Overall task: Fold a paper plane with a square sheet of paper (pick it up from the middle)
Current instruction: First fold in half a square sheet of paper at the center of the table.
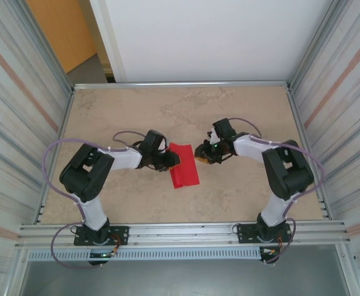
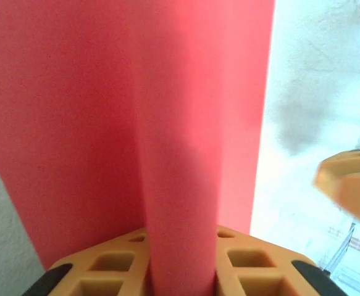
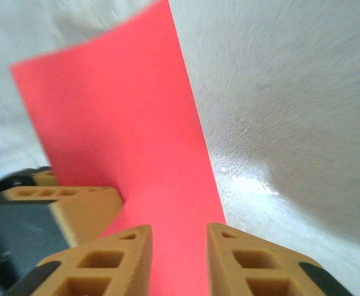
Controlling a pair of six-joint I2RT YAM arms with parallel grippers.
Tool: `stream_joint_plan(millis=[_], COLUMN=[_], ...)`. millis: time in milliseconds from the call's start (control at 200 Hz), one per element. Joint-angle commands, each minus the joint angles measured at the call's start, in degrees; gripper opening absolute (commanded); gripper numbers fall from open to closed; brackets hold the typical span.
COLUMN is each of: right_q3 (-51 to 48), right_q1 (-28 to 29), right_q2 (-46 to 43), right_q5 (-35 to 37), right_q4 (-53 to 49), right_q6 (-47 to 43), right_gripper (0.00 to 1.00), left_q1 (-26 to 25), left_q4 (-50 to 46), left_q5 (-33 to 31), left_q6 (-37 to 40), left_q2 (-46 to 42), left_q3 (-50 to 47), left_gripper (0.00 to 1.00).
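Note:
The square sheet of paper (image 1: 184, 171) is bright red and lies mid-table, partly folded, between the two grippers. My left gripper (image 1: 167, 161) is at its left edge. In the left wrist view a raised ridge of the sheet (image 2: 180, 154) runs down between the orange fingers (image 2: 254, 259), and the left gripper (image 2: 181, 237) is closing on it. My right gripper (image 1: 203, 154) is at the sheet's upper right corner. In the right wrist view the right gripper (image 3: 178, 231) is open, its jaws apart over the red paper (image 3: 118, 123). No paper plane shape is visible.
The beige marbled table (image 1: 241, 117) is fenced by ribbed metal walls on the left (image 1: 19, 123) and right (image 1: 343, 111). An aluminium rail (image 1: 180, 233) carrying the arm bases runs along the near edge. The grippers' fingertips are close together over the sheet.

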Motion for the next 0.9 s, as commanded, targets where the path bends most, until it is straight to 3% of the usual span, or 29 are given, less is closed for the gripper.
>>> stream_joint_plan(millis=[0, 195, 396, 601, 897], right_q3=[-1.6, -3.6, -3.7, -2.3, -2.5], right_q1=[-3.0, -6.4, -6.0, -4.2, -4.7], right_q2=[-6.6, -12.6, -14.2, -13.9, -15.4], right_q5=[-1.8, -7.7, -14.7, -18.3, -20.7], right_q4=[2.8, 6.2, 13.6, 17.0, 19.3], right_q6=[-0.5, -2.8, 1.5, 3.4, 4.9], right_gripper=[0.39, 0.63, 0.72, 0.68, 0.45], left_q1=[1.7, 5.1, 6.3, 6.9, 7.6], left_q4=[-0.8, 4.4, 7.3, 8.9, 7.7], left_q5=[3.3, 15.1, 22.8, 24.4, 23.7], left_q6=[4.5, 2.3, -0.4, -2.0, -1.9], left_q2=[-5.3, -10.4, -13.4, -13.6, -12.2], left_q3=[2.4, 3.9, 6.8, 7.5, 6.8], left_gripper=[0.24, 0.23, 0.23, 0.22, 0.22])
